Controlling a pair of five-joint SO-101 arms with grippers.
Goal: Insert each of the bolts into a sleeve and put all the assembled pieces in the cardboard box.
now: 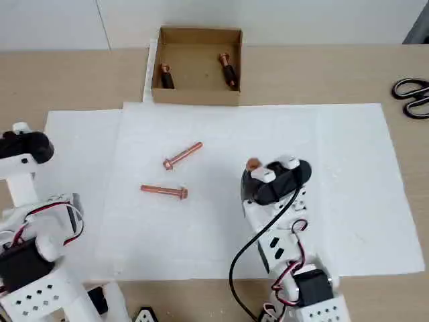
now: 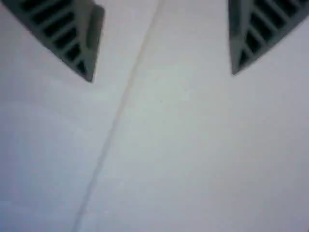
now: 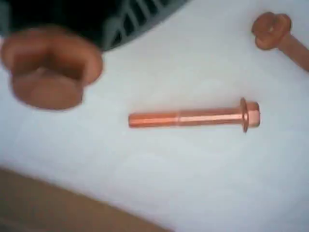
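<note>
White paper (image 1: 335, 201) covered most of a wooden table (image 1: 67, 80), with the cardboard box (image 1: 198, 97) standing just past its far edge and scissors (image 1: 412, 97) well off at the far right. Two assembled pieces (image 1: 165, 76) already lay inside the box, one at each side. On the paper, left of centre, two loose copper bolts lay near each other but apart: the far bolt (image 1: 182, 155) at a slant and the near bolt (image 1: 164, 191) almost crosswise. The right gripper (image 1: 258, 173) sat to their right, clamped on a held bolt (image 3: 48, 72) whose flanged head stood out from the jaws. Whether a sleeve was on it could not be told. The left gripper (image 2: 161, 75) hung over bare paper at the near left, its fingers spread wide with nothing between them. These bolts looked stiff, smooth and light, likely to roll on their round shanks, so a grip across the shank close under the flange seemed safest. Open paper lay all round both loose bolts, leaving easy room for an approach. The box's low walls were probably the one edge to lift over, and the pieces inside left its middle free.
</note>
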